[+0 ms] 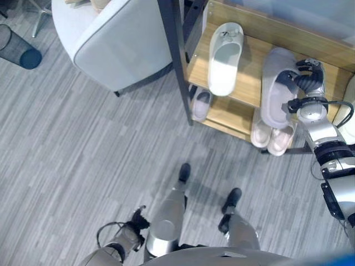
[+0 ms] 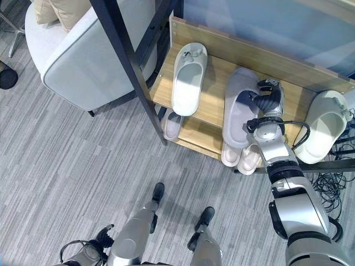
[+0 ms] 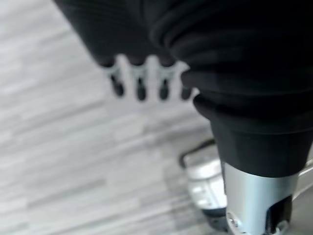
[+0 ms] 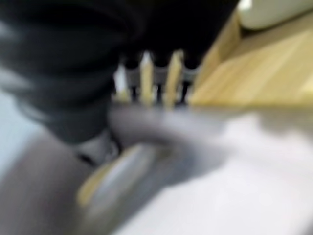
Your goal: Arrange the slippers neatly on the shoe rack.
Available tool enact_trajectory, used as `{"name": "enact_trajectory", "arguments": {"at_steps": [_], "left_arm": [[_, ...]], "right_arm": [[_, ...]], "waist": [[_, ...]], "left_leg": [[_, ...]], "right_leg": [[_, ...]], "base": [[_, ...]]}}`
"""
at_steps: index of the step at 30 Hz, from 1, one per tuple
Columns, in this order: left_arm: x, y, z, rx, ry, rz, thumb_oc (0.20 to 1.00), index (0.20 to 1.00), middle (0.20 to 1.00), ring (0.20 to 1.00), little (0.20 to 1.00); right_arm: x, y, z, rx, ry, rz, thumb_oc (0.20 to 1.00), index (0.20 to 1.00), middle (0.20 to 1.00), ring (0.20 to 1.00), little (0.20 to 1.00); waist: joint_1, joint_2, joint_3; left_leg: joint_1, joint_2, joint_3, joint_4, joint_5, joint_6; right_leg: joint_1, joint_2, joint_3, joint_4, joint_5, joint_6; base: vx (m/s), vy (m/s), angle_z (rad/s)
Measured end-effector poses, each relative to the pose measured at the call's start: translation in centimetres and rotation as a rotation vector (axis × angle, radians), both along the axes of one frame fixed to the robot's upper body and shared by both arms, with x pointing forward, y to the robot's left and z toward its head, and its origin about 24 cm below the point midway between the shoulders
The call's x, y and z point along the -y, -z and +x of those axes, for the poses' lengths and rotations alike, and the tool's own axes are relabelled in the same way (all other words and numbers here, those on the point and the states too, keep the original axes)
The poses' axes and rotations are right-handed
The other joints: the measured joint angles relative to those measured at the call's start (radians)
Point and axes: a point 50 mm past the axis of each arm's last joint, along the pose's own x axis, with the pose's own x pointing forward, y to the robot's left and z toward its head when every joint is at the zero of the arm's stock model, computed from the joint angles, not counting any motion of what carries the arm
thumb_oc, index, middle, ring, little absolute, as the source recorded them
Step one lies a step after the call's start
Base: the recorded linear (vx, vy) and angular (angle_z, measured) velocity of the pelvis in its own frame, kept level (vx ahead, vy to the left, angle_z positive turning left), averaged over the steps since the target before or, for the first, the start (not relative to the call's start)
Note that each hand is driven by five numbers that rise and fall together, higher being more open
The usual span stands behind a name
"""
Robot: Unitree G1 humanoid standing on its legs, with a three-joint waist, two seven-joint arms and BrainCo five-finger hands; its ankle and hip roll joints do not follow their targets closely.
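Grasping looks to be the step in hand, judging from the left eye view: the right hand [image 1: 304, 80] rests on the pale lilac foam slipper [image 1: 273, 91] lying on the top shelf of the light wooden shoe rack with a dark metal frame [image 1: 244, 91], toe toward the back board. Beside it, well apart, lies a white foam slipper with a small charm [image 1: 224, 58], and a pair of pinkish slippers [image 1: 272, 137] sits on the lower shelf. The arm reaches in from the right with the hand about level at the slipper's right edge.

In the right eye view another white slipper [image 2: 327, 124] shows at the rack's right end, just beyond the hand, and a grey upholstered armchair [image 2: 83, 61] stands to the left of the rack. The hand's dark thumb reaches into the lilac slipper's opening; whether the fingers clasp it or merely press it cannot be told.

The left wrist view shows the left hand [image 3: 142, 83] hanging idle over the grey striped floor [image 3: 63, 147], fingers straight and holding nothing.

The right wrist view (very close) shows the fingers [image 4: 156, 81] extending past the lilac surface toward the wood. The next move probably calls for closing the fingers on the slipper and then lifting it off the shelf.
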Motion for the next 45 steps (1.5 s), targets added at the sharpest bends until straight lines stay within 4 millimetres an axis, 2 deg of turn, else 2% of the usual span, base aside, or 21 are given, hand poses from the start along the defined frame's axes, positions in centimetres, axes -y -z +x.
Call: {"name": "enact_trajectory", "arguments": {"at_steps": [3,5,7,9,11,12,14,17,19,22,24,29,31,32,38,40,45], "left_arm": [[-0.2,-0.1,0.0,0.003,-0.001,0.003,1.000,1.000,1.000,1.000,1.000],[-0.1,-0.2,0.2,0.015,0.002,-0.002,1.000,1.000,1.000,1.000,1.000],[-0.2,-0.2,0.2,0.012,0.001,0.001,1.000,1.000,1.000,1.000,1.000],[-0.2,-0.1,0.1,0.011,0.000,0.001,1.000,1.000,1.000,1.000,1.000],[-0.4,-0.1,-0.2,0.012,-0.041,-0.008,1.000,1.000,1.000,1.000,1.000],[-0.4,0.0,-0.5,0.008,-0.048,-0.009,1.000,1.000,1.000,1.000,1.000],[-0.6,0.0,-0.5,0.016,-0.072,-0.017,1.000,1.000,1.000,1.000,1.000],[-1.1,0.0,-1.1,0.028,-0.138,-0.030,1.000,1.000,1.000,1.000,1.000],[-1.5,-0.1,-1.3,0.039,-0.164,-0.030,1.000,1.000,1.000,1.000,1.000],[-2.7,-0.6,-1.3,0.075,-0.233,-0.024,1.000,1.000,1.000,1.000,1.000],[-4.4,-1.3,-1.0,0.130,-0.310,-0.004,1.000,1.000,1.000,1.000,1.000],[-7.1,-3.0,-0.3,0.294,-0.559,-0.039,1.000,1.000,1.000,1.000,1.000],[-7.3,-2.9,-1.4,0.298,-0.580,-0.044,1.000,1.000,1.000,1.000,1.000],[-7.1,-2.2,-2.7,0.251,-0.593,-0.038,1.000,1.000,1.000,1.000,1.000],[-5.4,0.2,-7.8,0.080,-0.731,-0.070,1.000,1.000,1.000,1.000,1.000],[-4.9,0.4,-8.5,0.061,-0.751,-0.089,1.000,1.000,1.000,1.000,1.000],[-4.7,0.6,-8.7,0.059,-0.781,-0.124,1.000,1.000,1.000,1.000,1.000]], "right_arm": [[-0.3,1.0,-0.9,0.005,-0.027,-0.005,0.200,0.200,0.200,0.200,0.200],[0.2,2.1,-2.2,0.001,-0.014,-0.033,0.200,0.200,0.200,0.200,0.200],[1.1,1.9,-2.7,0.034,0.049,-0.047,0.200,0.200,0.200,0.200,0.200],[1.2,1.2,-3.0,0.072,0.057,-0.050,0.200,0.200,0.200,0.200,0.200],[-0.3,1.3,-5.3,0.141,-0.031,-0.095,0.200,0.200,0.200,0.200,0.200],[-0.9,1.5,-5.8,0.145,-0.064,-0.118,0.200,0.200,0.200,0.200,0.200],[-1.8,2.5,-7.9,0.147,-0.106,-0.159,0.200,0.200,0.200,0.200,0.200],[-2.5,4.7,-9.7,0.080,-0.159,-0.186,0.200,0.200,0.200,0.200,0.200],[-2.9,4.8,-10.3,0.062,-0.202,-0.225,0.200,0.200,0.200,0.200,0.200],[-3.4,3.6,-11.2,0.075,-0.273,-0.343,0.200,0.200,0.200,0.200,0.200],[-4.2,3.6,-12.0,0.079,-0.342,-0.356,0.200,0.200,0.200,0.200,0.200],[-4.6,6.7,-14.4,-0.083,-0.457,-0.307,0.200,0.200,0.200,0.200,0.200],[-4.2,8.2,-15.1,-0.168,-0.474,-0.264,0.200,0.200,0.200,0.200,0.200],[-4.3,8.5,-15.1,-0.171,-0.481,-0.206,0.200,0.200,0.200,0.200,0.200],[-4.3,10.1,-16.6,-0.257,-0.509,-0.142,0.200,0.200,0.200,0.200,0.200],[-4.2,10.4,-17.0,-0.279,-0.514,-0.138,0.200,0.200,0.200,0.200,0.200],[-3.8,12.4,-18.1,-0.378,-0.516,-0.085,0.200,0.200,0.200,0.200,0.200]], "waist": [[-0.004,-0.005,-0.006],[-0.002,-0.005,-0.011],[-0.014,-0.002,-0.013],[-0.023,0.001,-0.015],[-0.029,0.002,-0.031],[-0.032,0.001,-0.038],[-0.037,0.005,-0.042],[-0.050,0.000,-0.067],[-0.059,-0.004,-0.077],[-0.067,-0.013,-0.097],[-0.063,-0.026,-0.112],[-0.057,-0.040,-0.141],[-0.062,-0.043,-0.158],[-0.080,-0.043,-0.177],[-0.086,-0.038,-0.262],[-0.089,-0.033,-0.266],[-0.110,-0.022,-0.268]], "left_leg": [[0.000,0.000,0.001,0.002,0.000,0.000],[0.000,0.000,0.001,0.006,0.000,0.000],[0.000,0.000,0.001,0.007,0.002,-0.001],[0.000,0.000,0.001,0.006,0.004,-0.002],[0.006,0.001,0.001,-0.007,0.010,-0.002],[0.007,0.001,0.000,-0.009,0.012,-0.001],[0.025,0.000,-0.002,-0.011,0.012,-0.001],[0.037,0.004,-0.004,-0.016,0.008,-0.007],[0.039,0.006,-0.004,-0.017,0.006,-0.011],[0.048,0.007,-0.002,-0.024,0.006,-0.014],[0.073,0.007,-0.002,-0.028,0.005,-0.013],[0.108,0.003,-0.001,-0.032,-0.002,-0.011],[0.141,-0.001,-0.001,-0.042,-0.008,-0.009],[0.157,-0.001,0.000,-0.048,-0.014,-0.005],[0.224,0.001,-0.002,-0.082,-0.019,-0.008],[0.226,0.003,-0.003,-0.082,-0.016,-0.011],[0.226,0.002,-0.008,-0.080,-0.014,-0.013]], "right_leg": [[0.000,-0.001,0.002,0.000,0.001,0.000],[0.002,-0.001,0.001,0.001,0.002,-0.001],[0.002,0.000,0.005,0.001,0.007,0.000],[0.002,0.000,0.005,0.000,0.008,0.000],[0.005,0.000,0.002,-0.004,0.008,0.000],[0.007,0.000,0.001,-0.006,0.008,0.000],[0.032,0.002,-0.004,-0.014,0.009,0.001],[0.043,0.006,-0.005,-0.014,0.008,0.001],[0.043,0.007,-0.004,-0.014,0.008,0.001],[0.045,0.007,0.000,-0.011,0.007,0.001],[0.069,0.005,-0.001,-0.011,0.002,0.000],[0.103,-0.005,-0.005,-0.005,-0.010,0.012],[0.127,-0.011,0.000,-0.003,-0.016,0.013],[0.143,-0.011,0.000,-0.004,-0.020,0.012],[0.190,-0.011,-0.004,0.003,-0.050,0.019],[0.193,-0.007,-0.006,0.003,-0.054,0.022],[0.192,-0.009,-0.020,0.025,-0.068,0.024]], "base": [[-0.01,-0.014,0.00],[-0.04,-0.042,-0.01],[-0.04,-0.041,-0.03],[-0.01,-0.033,0.02],[0.01,-0.047,0.04],[0.03,-0.070,0.03],[0.01,-0.041,0.04],[0.03,-0.046,0.00],[0.01,-0.012,-0.03],[0.02,-0.021,-0.03],[0.04,-0.013,0.02],[0.04,-0.011,0.03],[0.07,-0.004,-0.05],[0.10,-0.012,-0.07],[0.06,-0.018,0.00],[0.01,0.007,0.02],[-0.01,0.047,0.07]]}}
